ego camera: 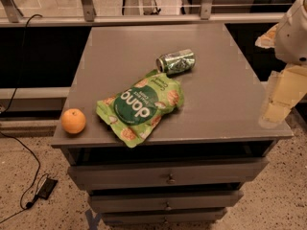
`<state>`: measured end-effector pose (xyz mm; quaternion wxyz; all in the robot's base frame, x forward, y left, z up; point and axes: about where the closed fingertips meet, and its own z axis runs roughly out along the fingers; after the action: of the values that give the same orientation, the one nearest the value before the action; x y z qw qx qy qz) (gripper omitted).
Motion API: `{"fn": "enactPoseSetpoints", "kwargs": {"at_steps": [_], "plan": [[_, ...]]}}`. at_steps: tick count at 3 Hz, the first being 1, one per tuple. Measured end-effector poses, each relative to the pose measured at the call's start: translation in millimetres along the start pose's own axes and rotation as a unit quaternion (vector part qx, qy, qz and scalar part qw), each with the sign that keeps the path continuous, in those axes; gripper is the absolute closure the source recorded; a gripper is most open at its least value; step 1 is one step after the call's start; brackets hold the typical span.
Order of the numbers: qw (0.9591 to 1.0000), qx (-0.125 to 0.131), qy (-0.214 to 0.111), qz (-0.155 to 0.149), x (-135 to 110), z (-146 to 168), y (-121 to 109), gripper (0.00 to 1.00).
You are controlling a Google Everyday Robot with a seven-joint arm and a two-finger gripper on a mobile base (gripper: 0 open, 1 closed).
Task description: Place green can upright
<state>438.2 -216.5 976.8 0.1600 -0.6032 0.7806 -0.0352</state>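
Note:
The green can [176, 62] lies on its side on the grey cabinet top [225, 90], near the middle, its silver top facing left. It touches or nearly touches the upper edge of the green snack bag [141, 106]. My gripper [277, 103] hangs at the right edge of the view, over the cabinet's right front corner, well to the right of the can and apart from it. Nothing shows in the gripper.
An orange [73, 120] sits at the cabinet's front left corner. The cabinet has several drawers [168, 176] below. A railing [144, 18] runs behind it. A black cable and adapter [45, 188] lie on the floor at the left.

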Motion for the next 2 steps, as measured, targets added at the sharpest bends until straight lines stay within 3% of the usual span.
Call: {"fn": "enactPoseSetpoints", "kwargs": {"at_steps": [1, 2], "plan": [[1.0000, 0.000, 0.000, 0.000, 0, 0, 0, 0.00], [0.9997, -0.007, 0.007, -0.020, -2, 9, -22, 0.00]]}}
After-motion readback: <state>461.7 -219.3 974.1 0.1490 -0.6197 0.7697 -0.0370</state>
